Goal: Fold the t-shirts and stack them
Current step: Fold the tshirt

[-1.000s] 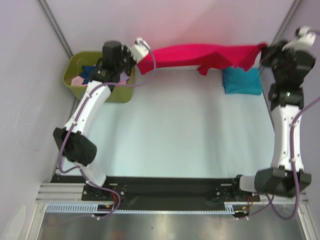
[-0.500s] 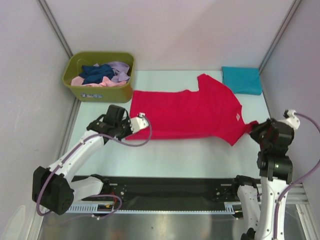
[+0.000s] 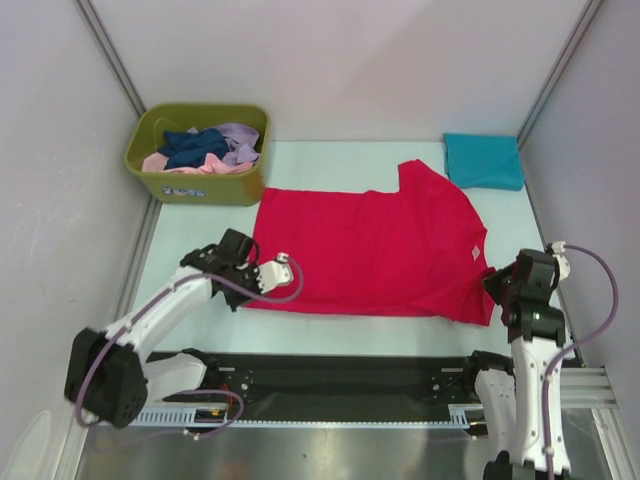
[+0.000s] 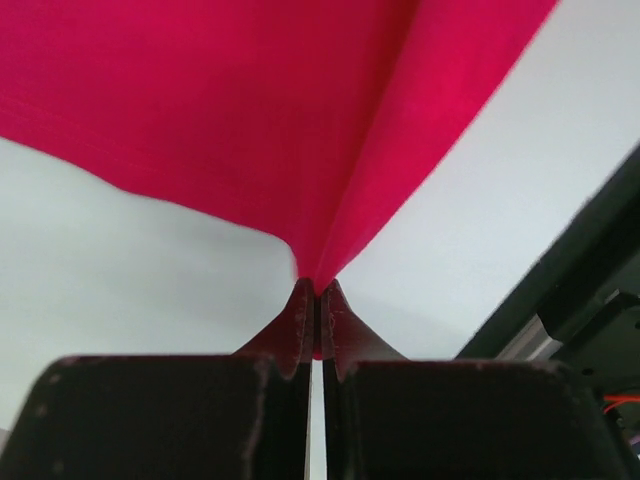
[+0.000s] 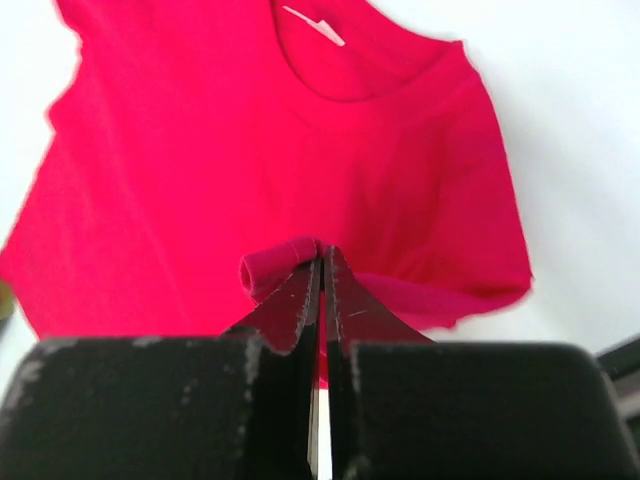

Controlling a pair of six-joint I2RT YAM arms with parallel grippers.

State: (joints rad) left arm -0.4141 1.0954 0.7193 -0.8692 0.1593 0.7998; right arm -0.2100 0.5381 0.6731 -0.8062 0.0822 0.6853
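Note:
The bright red t-shirt [image 3: 370, 245] lies spread flat across the middle of the table, neck to the right. My left gripper [image 3: 262, 275] is shut on its near-left hem corner; in the left wrist view the red cloth [image 4: 250, 110] fans out from the closed tips [image 4: 317, 292]. My right gripper [image 3: 497, 290] is shut on the near-right sleeve edge; the right wrist view shows a rolled bit of red cloth [image 5: 275, 265] pinched at the tips [image 5: 322, 255]. A folded teal t-shirt [image 3: 483, 160] lies at the back right.
An olive-green bin [image 3: 190, 180] at the back left holds navy [image 3: 193, 145], pink and lavender [image 3: 238, 140] tees. The black rail [image 3: 330, 370] runs along the table's near edge, close behind both grippers. Grey walls close in left and right.
Both grippers swept from the back of the table down toward the near edge, carrying the red t-shirt from held up in the air to spread flat on the table.

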